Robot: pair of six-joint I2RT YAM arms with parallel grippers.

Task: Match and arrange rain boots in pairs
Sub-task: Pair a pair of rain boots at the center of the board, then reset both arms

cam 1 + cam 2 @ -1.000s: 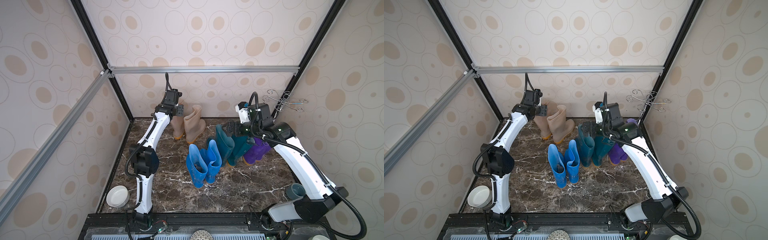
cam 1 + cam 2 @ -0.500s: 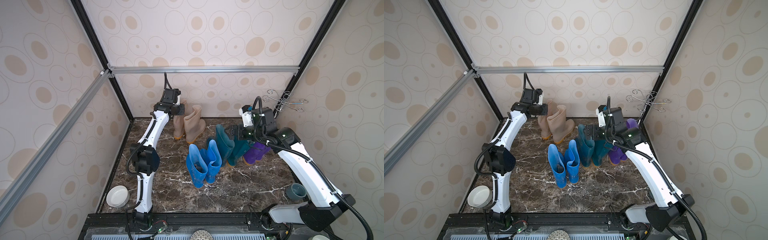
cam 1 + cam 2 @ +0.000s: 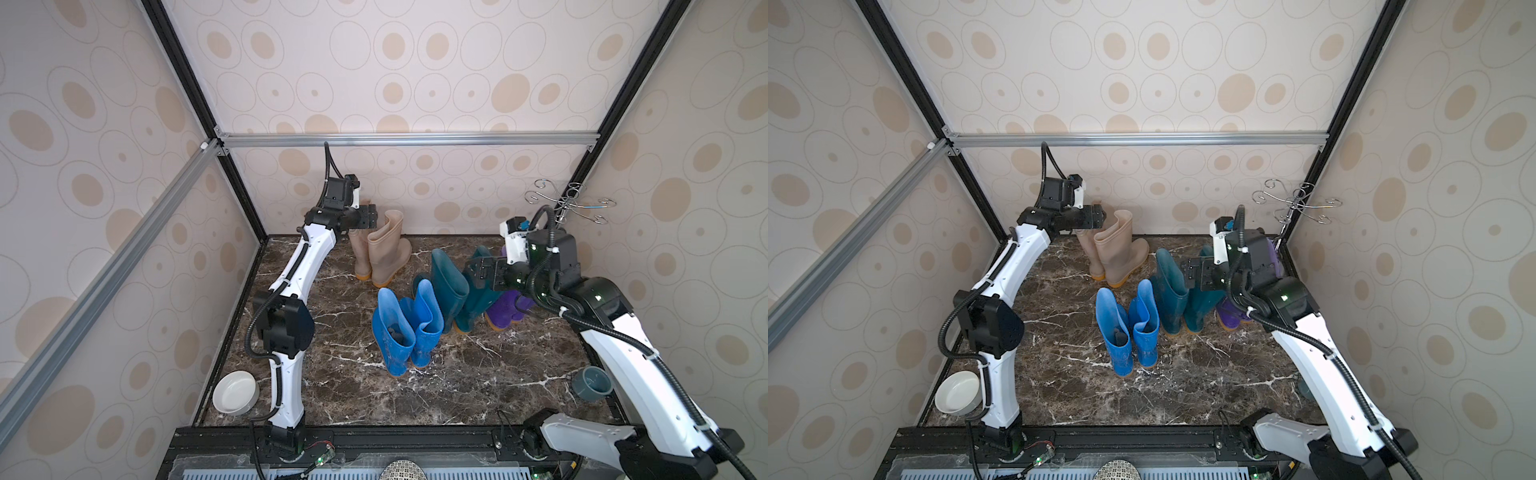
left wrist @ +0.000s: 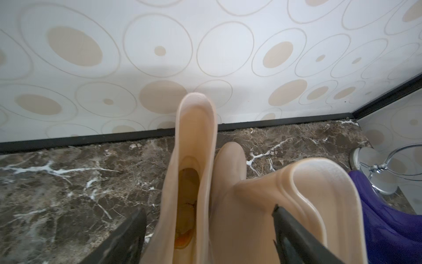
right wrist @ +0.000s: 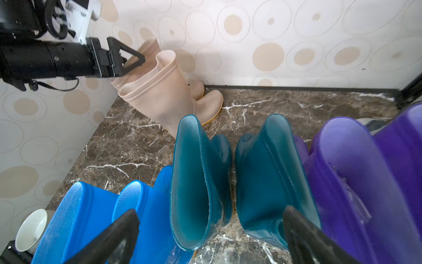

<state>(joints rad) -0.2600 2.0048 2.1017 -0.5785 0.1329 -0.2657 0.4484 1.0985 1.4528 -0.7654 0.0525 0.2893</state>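
the dark marble tabletop (image 3: 332,374) carries four pairs of rain boots. each pair stands with its two boots side by side, and orange-yellow soles show at the edges. the left arm (image 3: 299,262) reaches to the back wall. the right arm (image 3: 623,353) leans in over the right-hand pairs.

the teal boots (image 3: 449,286) stand upright right of centre, dark and glossy, with their mouths pressed narrow. just in front of them and to the left, the blue boots (image 3: 399,332) stand touching. they are bright and a little scuffed, and something dark lies down inside one shaft that i cannot make out. the beige boots (image 3: 384,253) sit at the back with toes toward the wall. they are pale and smooth with a raised band round each rim, and their shafts lean together. the purple boots (image 3: 505,309) stand beside the teal pair at the right end, deep violet and shiny, mostly hidden under the right arm in both top views.

a wire hook stand (image 3: 569,203) fills the back right corner.

the left claw (image 4: 207,209) is spread wide at the beige boot tops with one shaft between its fingers. it is clamped on nothing, and i cannot tell whether a finger touches the second boot. the right claw (image 5: 211,212) is spread wide too, above the teal shafts, and empty.

a white bowl (image 3: 235,392) sits at front left and a grey cup (image 3: 592,384) at front right.
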